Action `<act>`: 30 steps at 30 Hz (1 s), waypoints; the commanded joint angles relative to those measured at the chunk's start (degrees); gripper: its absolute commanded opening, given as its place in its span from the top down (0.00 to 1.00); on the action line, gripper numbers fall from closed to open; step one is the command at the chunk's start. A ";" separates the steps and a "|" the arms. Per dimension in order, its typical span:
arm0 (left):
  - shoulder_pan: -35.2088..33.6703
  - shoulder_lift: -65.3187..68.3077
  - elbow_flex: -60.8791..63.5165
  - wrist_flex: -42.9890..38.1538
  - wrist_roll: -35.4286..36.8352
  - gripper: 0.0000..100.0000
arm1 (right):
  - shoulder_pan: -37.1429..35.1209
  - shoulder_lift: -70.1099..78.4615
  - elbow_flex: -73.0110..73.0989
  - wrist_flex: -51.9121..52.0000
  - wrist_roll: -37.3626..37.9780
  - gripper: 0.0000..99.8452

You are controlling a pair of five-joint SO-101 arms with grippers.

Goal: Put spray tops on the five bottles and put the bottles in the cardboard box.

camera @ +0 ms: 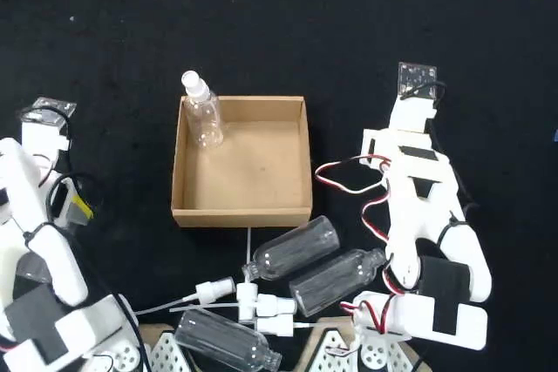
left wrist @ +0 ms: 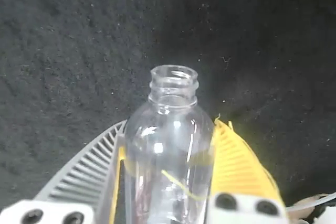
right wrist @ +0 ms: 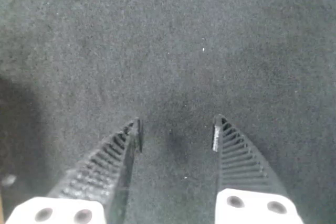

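Observation:
A clear bottle without a top (left wrist: 170, 145) stands upright between the grey and yellow fingers of my left gripper (left wrist: 170, 124), which is opening around it over the black cloth. The left arm (camera: 35, 233) is at the table's left edge. My right gripper (right wrist: 176, 129) is open over bare cloth, and its arm (camera: 418, 180) is to the right of the cardboard box (camera: 244, 213). One bottle with a spray top (camera: 203, 115) stands in the box's far left corner. Three topless bottles (camera: 292, 250) (camera: 336, 280) (camera: 227, 341) lie in front of the box, with loose spray tops (camera: 261, 305) among them.
Red and white wires (camera: 349, 185) loop from the right arm toward the box's right wall. The arm bases (camera: 436, 315) stand at the near edge. Black cloth (camera: 279, 32) stretches behind the box and between the box and the left arm.

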State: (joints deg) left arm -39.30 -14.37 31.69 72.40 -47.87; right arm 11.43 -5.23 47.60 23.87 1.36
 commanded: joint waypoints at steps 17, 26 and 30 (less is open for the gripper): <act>-1.01 11.96 -6.99 -1.58 -5.54 0.73 | 0.18 -0.31 -2.95 -0.26 0.09 0.81; -3.38 11.96 -2.24 -6.95 -16.26 0.73 | 0.18 -0.31 -2.95 -0.26 0.09 0.81; -4.00 11.60 -0.75 -8.00 -16.70 0.74 | 0.18 -0.31 -2.95 -0.26 0.09 0.81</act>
State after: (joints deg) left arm -42.55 -2.07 30.64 65.19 -63.52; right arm 11.43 -5.23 47.60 23.87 1.36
